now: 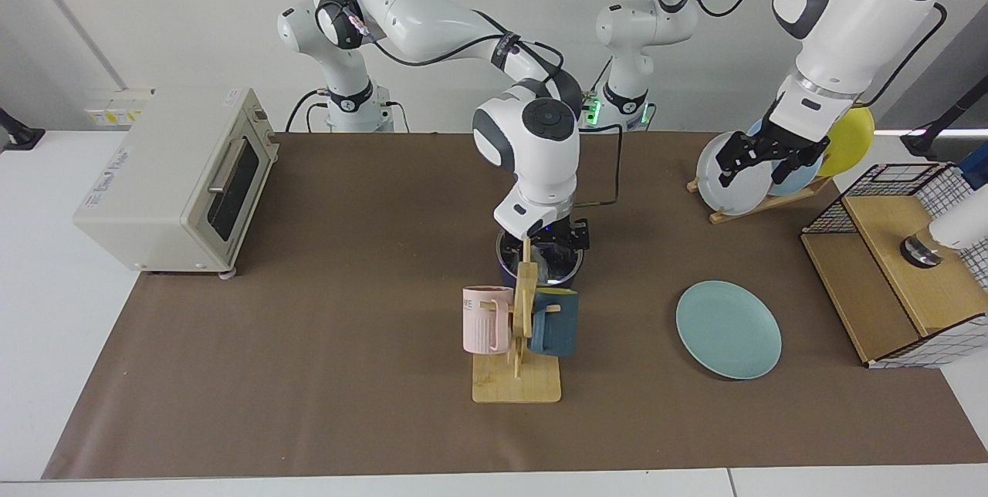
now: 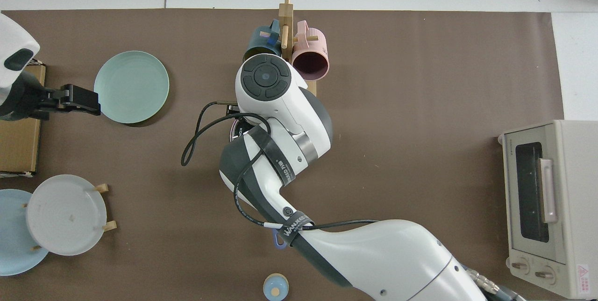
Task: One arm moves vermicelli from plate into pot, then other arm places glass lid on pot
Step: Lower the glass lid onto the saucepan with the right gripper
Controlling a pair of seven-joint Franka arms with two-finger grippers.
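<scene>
Where the pot (image 1: pixel 538 269) stands: behind the mug rack (image 1: pixel 519 343), directly under the right tool (image 1: pixel 553 238).
Glass lid (image 1: pixel 540 262): on the pot.
Right tool: opening hidden, cannot tell.
Left tool (image 1: pixel 760 160): open, empty, near plate rack (image 1: pixel 760 200).

Matt brown table cover (image 1: pixel 324 343); wooden mug stand (image 1: pixel 515 385); glossy plate (image 1: pixel 728 329).

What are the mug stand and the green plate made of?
The mug stand looks like pale wood, maybe bamboo: tan, with a faint grain and a matte finish. The green plate has a smooth, even teal surface with a soft sheen. That could be plastic or glazed ceramic; the look alone does not settle it.
</scene>
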